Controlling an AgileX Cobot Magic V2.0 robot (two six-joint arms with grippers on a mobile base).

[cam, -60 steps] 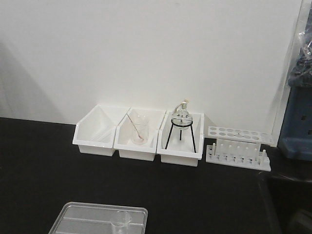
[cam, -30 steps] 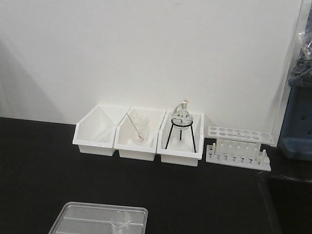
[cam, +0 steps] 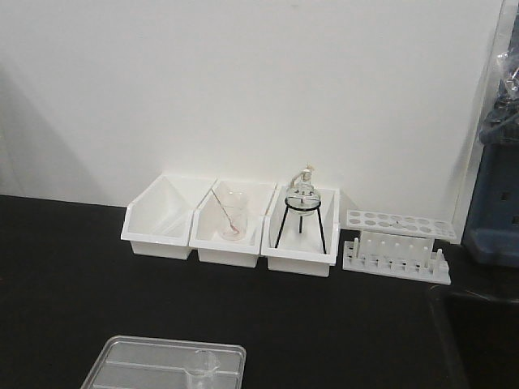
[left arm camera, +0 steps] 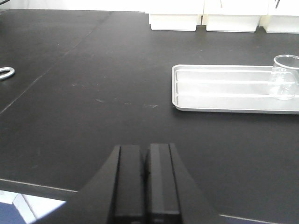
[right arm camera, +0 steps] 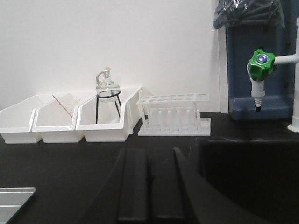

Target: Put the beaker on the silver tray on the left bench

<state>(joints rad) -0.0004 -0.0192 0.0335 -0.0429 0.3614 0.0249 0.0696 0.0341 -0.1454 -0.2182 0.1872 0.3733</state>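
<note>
The clear glass beaker (cam: pixel 203 370) stands upright inside the silver tray (cam: pixel 138 361), near its right end, on the black left bench (cam: pixel 73 275). In the left wrist view the beaker (left arm camera: pixel 285 77) stands in the tray (left arm camera: pixel 219 91) ahead and to the right of my left gripper (left arm camera: pixel 145 148). That gripper is shut and empty, low over the bench and well apart from the tray. My right gripper (right arm camera: pixel 149 153) is shut with nothing in it. Only a corner of the tray (right arm camera: pixel 13 199) shows at its lower left.
Three white bins (cam: pixel 231 223) line the wall; one holds a glass with a rod (cam: pixel 230 217), another a flask on a black tripod (cam: pixel 302 207). A white test-tube rack (cam: pixel 396 245) stands to the right, beside a dark sink (right arm camera: pixel 247 177) and a green tap (right arm camera: pixel 260 63). A metal ring (left arm camera: pixel 5 72) lies far left.
A dark shape at the front view's lower right corner one second ago has dropped out of view. The beaker and the tray have not moved.
</note>
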